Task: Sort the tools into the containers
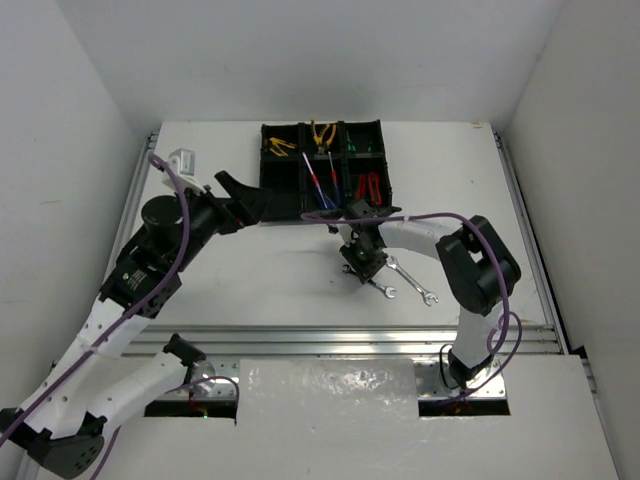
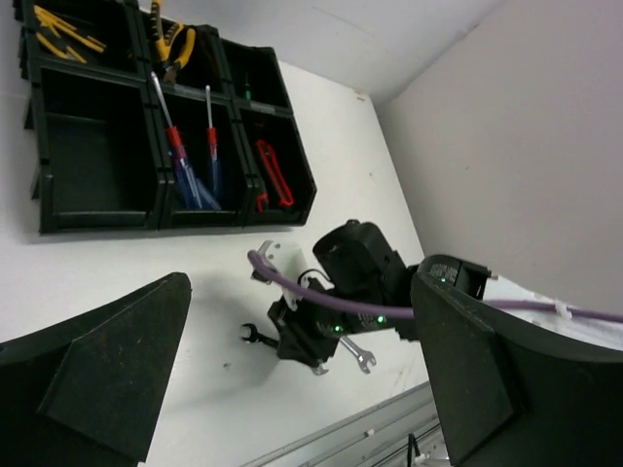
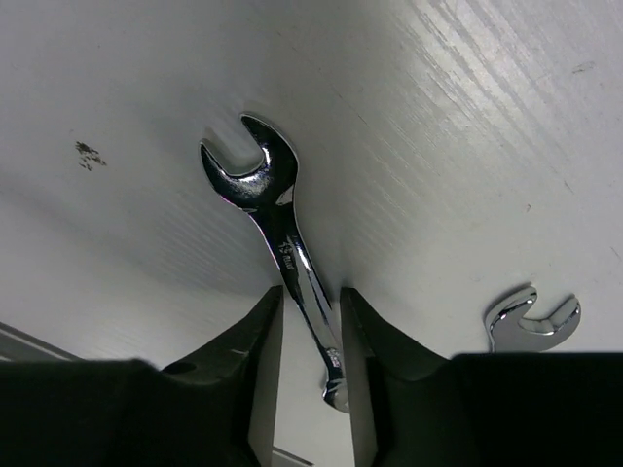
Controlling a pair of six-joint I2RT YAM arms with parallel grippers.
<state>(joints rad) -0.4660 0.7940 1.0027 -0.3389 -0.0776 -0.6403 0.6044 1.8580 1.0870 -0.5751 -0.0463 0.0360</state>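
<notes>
My right gripper [image 1: 365,268] points down at the table in front of the tray and is closing on a silver wrench [image 3: 282,243], which runs slantwise between its fingers. The wrench's open head sticks out past the fingers, and in the top view its other end [image 1: 386,291] shows beside the gripper. A second silver wrench [image 1: 415,280] lies on the table just to the right; its head shows in the right wrist view [image 3: 531,316]. My left gripper [image 1: 245,200] is open and empty at the near left corner of the black six-compartment tray [image 1: 300,216].
The tray holds yellow-handled tools [image 1: 278,146], orange pliers [image 1: 322,133], green-black screwdrivers [image 1: 362,150], blue and red screwdrivers [image 1: 320,185] and red cutters [image 1: 369,186]. Its near left compartment [image 2: 92,161] is empty. White walls enclose the table.
</notes>
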